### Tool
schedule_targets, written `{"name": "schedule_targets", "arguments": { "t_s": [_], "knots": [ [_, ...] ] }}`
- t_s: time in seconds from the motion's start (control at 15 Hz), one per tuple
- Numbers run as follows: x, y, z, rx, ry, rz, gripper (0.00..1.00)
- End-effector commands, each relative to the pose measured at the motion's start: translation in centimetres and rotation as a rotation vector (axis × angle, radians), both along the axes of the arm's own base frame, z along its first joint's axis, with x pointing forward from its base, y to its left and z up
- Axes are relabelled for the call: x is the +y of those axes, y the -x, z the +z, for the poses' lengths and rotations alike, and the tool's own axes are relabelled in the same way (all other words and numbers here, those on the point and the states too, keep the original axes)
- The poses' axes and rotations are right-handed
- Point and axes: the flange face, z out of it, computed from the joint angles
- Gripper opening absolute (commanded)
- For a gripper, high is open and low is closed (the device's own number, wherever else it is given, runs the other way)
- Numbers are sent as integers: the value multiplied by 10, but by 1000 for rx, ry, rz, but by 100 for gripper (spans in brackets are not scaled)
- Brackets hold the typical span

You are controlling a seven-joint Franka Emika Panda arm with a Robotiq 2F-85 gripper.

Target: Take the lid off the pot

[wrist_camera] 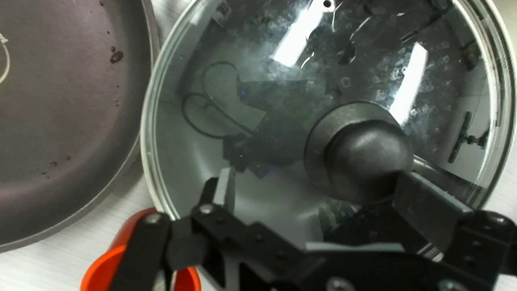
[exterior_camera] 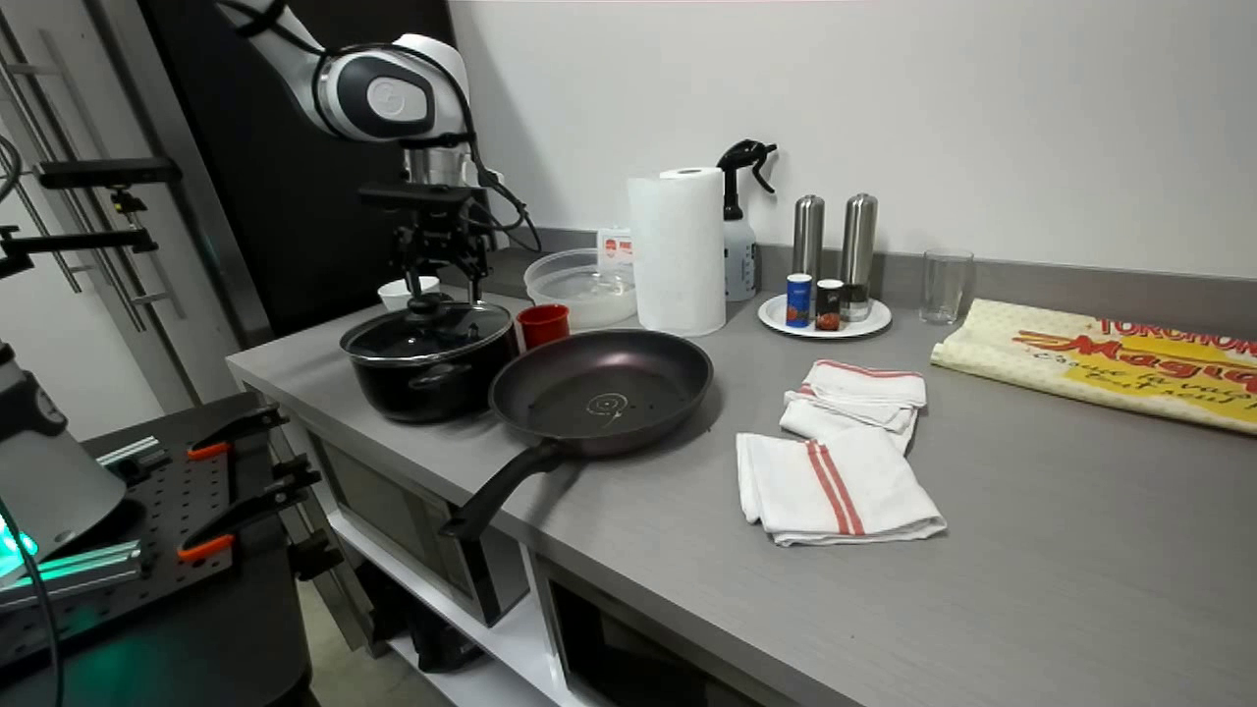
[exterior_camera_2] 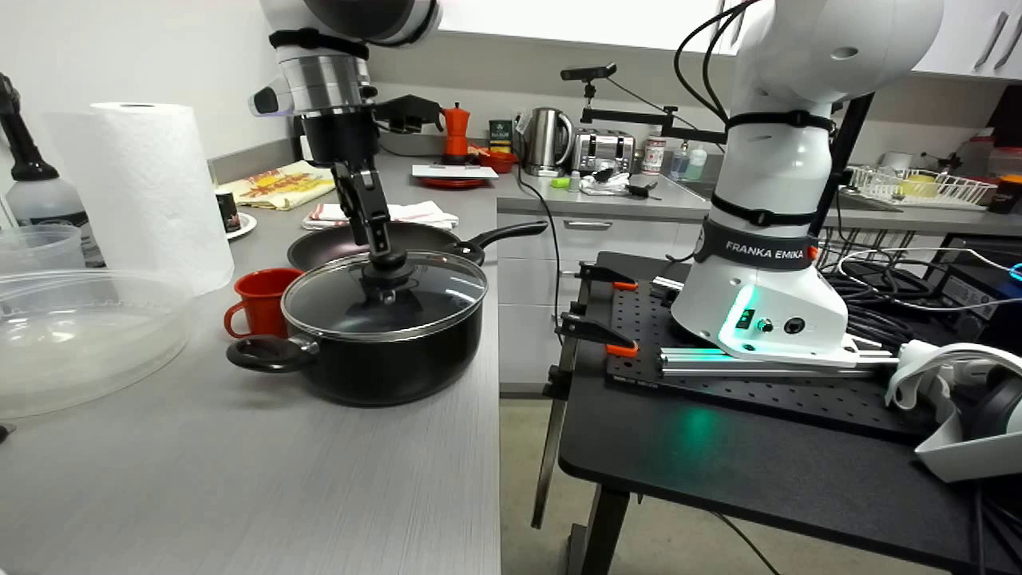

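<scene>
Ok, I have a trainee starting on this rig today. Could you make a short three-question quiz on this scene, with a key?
1. True or false: the glass lid rests on the black pot.
2. In an exterior view, which thing stands on the round white plate? A) paper towel roll, B) blue canister, C) red mug.
3. In the wrist view, is the end effector open or shut near the lid's dark knob?

Key:
1. True.
2. B.
3. Open: its fingers stand apart, and the knob shows nearer one of them.
</scene>
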Motion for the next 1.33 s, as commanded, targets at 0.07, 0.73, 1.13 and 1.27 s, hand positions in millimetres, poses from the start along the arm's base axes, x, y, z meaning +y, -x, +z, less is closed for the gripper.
{"name": "schedule_targets", "arguments": {
  "t_s": [0.07,0.73,1.13,1.27],
  "knots": [
    [4,9,0,-22,-22,-2,100],
    [2,38,-9,-26,-37,-34,100],
    [-2,41,-5,-38,-35,-39,69],
    [-3,39,-1,-43,-34,-40,53]
  ]
}}
